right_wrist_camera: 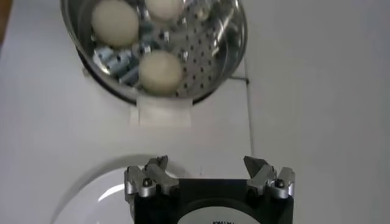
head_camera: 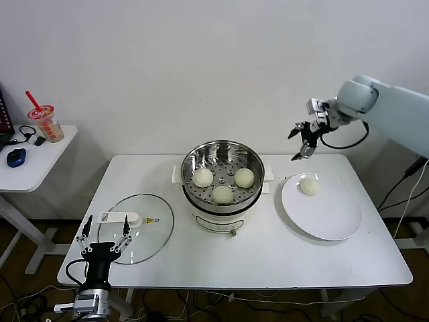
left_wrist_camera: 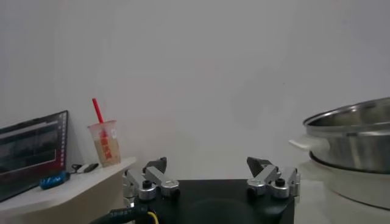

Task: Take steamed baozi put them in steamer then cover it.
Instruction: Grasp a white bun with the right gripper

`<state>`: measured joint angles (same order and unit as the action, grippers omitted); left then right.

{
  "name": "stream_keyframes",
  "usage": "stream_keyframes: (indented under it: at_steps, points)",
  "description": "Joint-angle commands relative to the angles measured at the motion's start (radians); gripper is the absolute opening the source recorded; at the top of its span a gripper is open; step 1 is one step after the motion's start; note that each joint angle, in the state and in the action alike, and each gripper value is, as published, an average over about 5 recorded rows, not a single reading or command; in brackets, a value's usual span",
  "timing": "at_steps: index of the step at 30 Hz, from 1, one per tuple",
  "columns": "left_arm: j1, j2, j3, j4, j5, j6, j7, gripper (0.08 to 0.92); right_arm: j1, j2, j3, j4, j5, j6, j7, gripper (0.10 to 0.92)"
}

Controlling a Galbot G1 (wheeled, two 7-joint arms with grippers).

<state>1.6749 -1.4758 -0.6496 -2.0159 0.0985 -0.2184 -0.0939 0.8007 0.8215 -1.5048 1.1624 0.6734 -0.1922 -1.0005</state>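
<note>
The right gripper (head_camera: 301, 142) (jaws spread, empty) hovers near the plate's lone baozi (head_camera: 309, 186); a sloppy pinch could squash it.

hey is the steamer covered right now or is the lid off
Uncovered. The steamer stands open with three baozi showing; the glass lid lies flat on the table beside it.

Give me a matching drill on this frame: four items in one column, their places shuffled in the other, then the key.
Items:
1. glass lid
2. lone baozi
3. right pincer
4. left pincer

Places:
A. in the air above the plate's far edge, open and empty
B. on the white plate
C. flat on the table, left of the steamer
D. low at the table's near-left edge, open, by the lid

Pairs: 1-C, 2-B, 3-A, 4-D
</note>
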Motion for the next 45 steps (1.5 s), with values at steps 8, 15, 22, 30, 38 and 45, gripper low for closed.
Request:
stream_keyframes:
  at_steps: [8,15,22,30,38,45]
  points:
    - [0.014,-0.013,0.012,-0.045,0.006,0.004,-0.017,0.823,0.096,0.236,-0.088,0.117,0.233,-0.073,0.035,0.823]
    - [0.023,-0.012,0.012,-0.059,0.010,-0.003,-0.024,0.823,-0.016,0.387,-0.066,-0.024,0.220,-0.093,0.034,0.823]
    - [0.017,0.005,0.007,-0.056,-0.008,-0.008,-0.023,0.823,-0.086,0.512,-0.068,-0.174,0.214,-0.091,0.011,0.823]
    - [0.005,0.009,0.011,-0.043,-0.018,-0.002,-0.024,0.823,-0.165,0.598,-0.062,-0.266,0.183,-0.082,-0.002,0.823]
    - [0.013,0.009,0.019,-0.052,-0.008,-0.018,-0.020,0.823,-0.220,0.649,-0.055,-0.356,0.127,-0.073,-0.032,0.823]
    - [0.011,0.011,0.021,-0.048,-0.006,-0.022,-0.020,0.823,-0.255,0.660,-0.046,-0.387,0.086,-0.070,-0.035,0.823]
